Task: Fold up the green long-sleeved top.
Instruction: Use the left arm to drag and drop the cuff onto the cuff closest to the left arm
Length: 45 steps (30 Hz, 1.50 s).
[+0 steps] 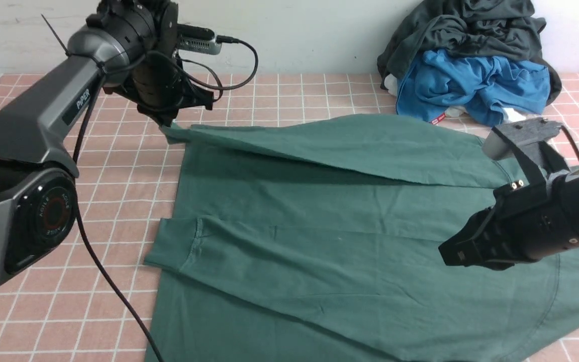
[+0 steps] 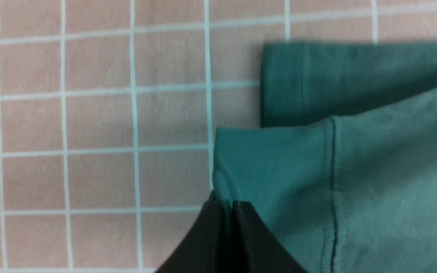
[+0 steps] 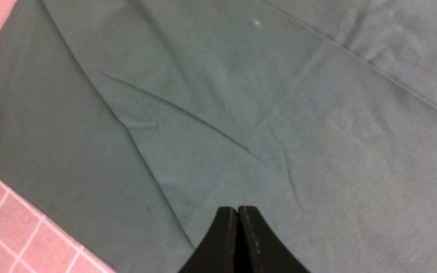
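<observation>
The green long-sleeved top (image 1: 329, 236) lies spread over the pink tiled table, one sleeve folded across its body with the cuff (image 1: 174, 241) at the left. My left gripper (image 1: 168, 122) is shut on the cuff of the far sleeve and holds it lifted above the table at the back left; in the left wrist view the cuff (image 2: 271, 163) is pinched between the jaws (image 2: 229, 206). My right gripper (image 1: 453, 254) is shut and empty, hovering over the top's right part; the right wrist view shows its closed tips (image 3: 237, 210) above flat green cloth (image 3: 241, 106). Logo and neck label are hidden.
A heap of a dark grey garment (image 1: 470, 30) and a blue garment (image 1: 470, 85) sits at the back right by the wall. Bare tiled table (image 1: 118, 201) shows left of the top. The left arm's black cable (image 1: 113, 286) hangs over the table's left front.
</observation>
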Available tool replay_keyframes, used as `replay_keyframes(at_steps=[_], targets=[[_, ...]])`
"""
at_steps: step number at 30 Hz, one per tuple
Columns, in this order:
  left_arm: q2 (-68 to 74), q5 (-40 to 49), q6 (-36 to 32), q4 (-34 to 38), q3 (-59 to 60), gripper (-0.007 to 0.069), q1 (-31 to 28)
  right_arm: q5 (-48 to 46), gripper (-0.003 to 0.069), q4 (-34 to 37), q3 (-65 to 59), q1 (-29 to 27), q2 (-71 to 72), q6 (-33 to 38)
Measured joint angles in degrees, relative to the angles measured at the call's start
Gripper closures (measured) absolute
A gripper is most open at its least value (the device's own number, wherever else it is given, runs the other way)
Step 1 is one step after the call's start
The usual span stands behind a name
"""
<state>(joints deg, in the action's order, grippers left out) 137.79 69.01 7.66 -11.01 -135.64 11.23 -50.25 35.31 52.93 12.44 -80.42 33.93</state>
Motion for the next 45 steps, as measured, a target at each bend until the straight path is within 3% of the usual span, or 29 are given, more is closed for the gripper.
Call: replay_keyframes(at_steps=[6, 12, 18, 23, 28, 34, 37, 40, 45], targets=[[-7.65, 1.51, -5.82, 7.93, 10.65, 0.0618, 0.19, -0.02, 0.0669, -6.90, 0.00, -0.03, 0.00, -3.46], [-19.64, 1.45, -7.26, 8.27, 27.23, 0.0615, 1.45, -0.35, 0.0669, -14.47, 0.00, -3.00, 0.00, -10.96], [-24.98, -1.63, -5.90, 7.36, 43.33, 0.0607, 2.03, -0.56, 0.0669, -14.43, 0.00, -3.45, 0.00, -12.32], [-24.93, -4.45, -5.12, 5.88, 49.84, 0.0582, 3.78, -0.56, 0.0669, -13.91, 0.00, -3.45, 0.00, -12.12], [-25.08, -5.45, -5.05, 4.61, 50.53, 0.0484, 6.89, -0.56, 0.0669, -13.91, 0.00, -3.45, 0.00, -12.06], [-28.88, -5.86, -5.00, 3.10, 50.53, 0.0252, 9.65, 3.32, 0.0662, -14.77, 0.02, -3.45, -0.08, -12.58], [-32.37, -5.32, -5.24, 2.92, 50.65, 0.0186, 10.00, 6.14, 0.0635, -16.68, 1.83, -3.45, -1.18, -13.94], [-36.98, -4.36, -6.33, 3.94, 50.90, 0.0164, 10.05, 7.26, 0.0584, -19.73, 5.61, -3.45, -3.99, -16.33], [-50.05, -5.37, -8.26, 8.49, 53.83, 0.0162, 10.88, 7.72, 0.0429, -28.87, 16.42, -3.90, -14.32, -21.14]])
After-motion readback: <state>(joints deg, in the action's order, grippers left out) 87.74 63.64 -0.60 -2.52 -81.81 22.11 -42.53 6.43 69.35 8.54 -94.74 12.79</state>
